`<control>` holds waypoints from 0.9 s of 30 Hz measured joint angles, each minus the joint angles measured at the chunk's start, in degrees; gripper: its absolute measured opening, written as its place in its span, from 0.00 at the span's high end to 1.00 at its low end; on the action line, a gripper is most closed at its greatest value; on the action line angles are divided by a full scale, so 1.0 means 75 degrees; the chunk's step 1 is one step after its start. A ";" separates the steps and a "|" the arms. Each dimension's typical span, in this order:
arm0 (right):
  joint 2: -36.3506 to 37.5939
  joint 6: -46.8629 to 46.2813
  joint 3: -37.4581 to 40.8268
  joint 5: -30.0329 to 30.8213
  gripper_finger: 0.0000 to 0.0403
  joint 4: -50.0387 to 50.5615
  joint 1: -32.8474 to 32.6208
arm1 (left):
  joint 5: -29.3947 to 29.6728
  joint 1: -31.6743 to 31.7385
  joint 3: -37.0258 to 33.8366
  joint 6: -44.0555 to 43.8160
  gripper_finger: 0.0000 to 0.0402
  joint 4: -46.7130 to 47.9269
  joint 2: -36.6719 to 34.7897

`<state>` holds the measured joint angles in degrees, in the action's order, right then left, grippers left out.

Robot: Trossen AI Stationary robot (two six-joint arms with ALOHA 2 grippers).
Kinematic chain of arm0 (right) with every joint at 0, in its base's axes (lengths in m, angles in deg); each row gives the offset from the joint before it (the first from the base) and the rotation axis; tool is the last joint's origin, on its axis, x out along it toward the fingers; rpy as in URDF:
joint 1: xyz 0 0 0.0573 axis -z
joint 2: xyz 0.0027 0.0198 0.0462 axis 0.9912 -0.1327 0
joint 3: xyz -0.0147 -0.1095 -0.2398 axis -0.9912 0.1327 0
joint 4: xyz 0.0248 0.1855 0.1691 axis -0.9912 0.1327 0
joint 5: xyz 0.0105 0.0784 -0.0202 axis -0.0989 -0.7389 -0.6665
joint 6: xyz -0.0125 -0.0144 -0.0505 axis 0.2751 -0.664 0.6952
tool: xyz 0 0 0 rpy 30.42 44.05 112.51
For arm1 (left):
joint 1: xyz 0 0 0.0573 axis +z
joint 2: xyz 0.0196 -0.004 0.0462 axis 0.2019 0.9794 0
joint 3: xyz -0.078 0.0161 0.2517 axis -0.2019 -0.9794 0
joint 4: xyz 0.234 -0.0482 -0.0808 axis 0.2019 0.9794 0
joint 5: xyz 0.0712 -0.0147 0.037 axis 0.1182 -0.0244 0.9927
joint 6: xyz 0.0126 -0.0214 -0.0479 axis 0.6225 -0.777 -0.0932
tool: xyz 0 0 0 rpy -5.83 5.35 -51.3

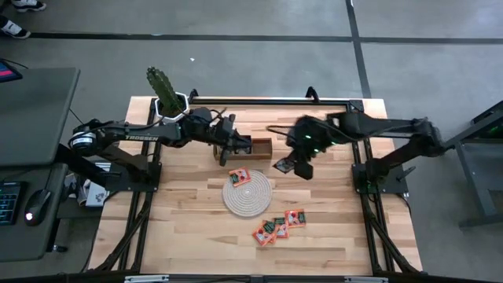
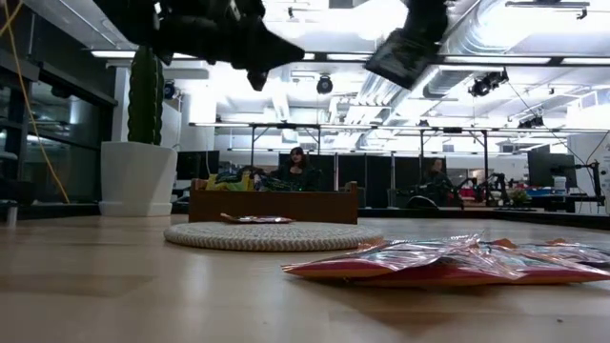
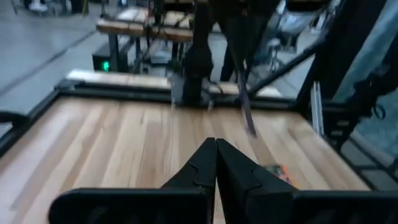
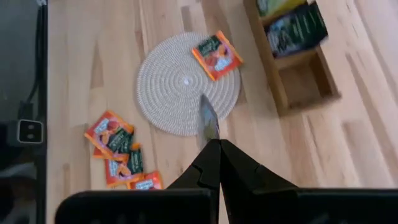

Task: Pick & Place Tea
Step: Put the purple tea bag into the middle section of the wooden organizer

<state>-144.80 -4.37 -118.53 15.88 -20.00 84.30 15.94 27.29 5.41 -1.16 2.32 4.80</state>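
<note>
Wood-plank table (image 1: 181, 236) on a grey shop floor, open office w/ desks and seated people behind in the low view.

Far left at the back edge: cactus in a white pot (image 1: 167, 96), clear of the work. Left gripper (image 1: 245, 145) hangs over the left end of the brown tray (image 1: 261, 149), fingers pressed together, nothing between them. Prob. parked there or just done w/ a drop, judging by position only.

Centre: round woven mat (image 1: 247, 194) in front of the tray, one orange-red sachet (image 1: 239, 177) lying on its back-left part. Looks like a staging spot between pile and tray.

Right of centre: right gripper (image 1: 302, 167) up off the table, to the right of tray and mat, clamped on a dark sachet (image 4: 208, 120) that sticks out edge-on from the fingertips. Thin pinch at one edge so it can be slid into a slot, I'd guess. In the right wrist view the tray holds dark and yellow-green sachets; end compartment nearest looks bare.

Front right: loose pile of orange-red sachets (image 1: 277, 226) on the bare wood, not yet sorted.
</note>
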 joint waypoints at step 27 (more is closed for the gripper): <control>-0.5001 0.2589 -0.6873 -0.0267 1.00 0.4016 0.0789 | -0.0412 0.0163 -0.0026 -0.0797 0.29 -0.0839 0.0114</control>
<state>-182.31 15.05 -170.07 13.88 10.11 90.22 12.85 28.51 5.22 -7.14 -3.98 5.65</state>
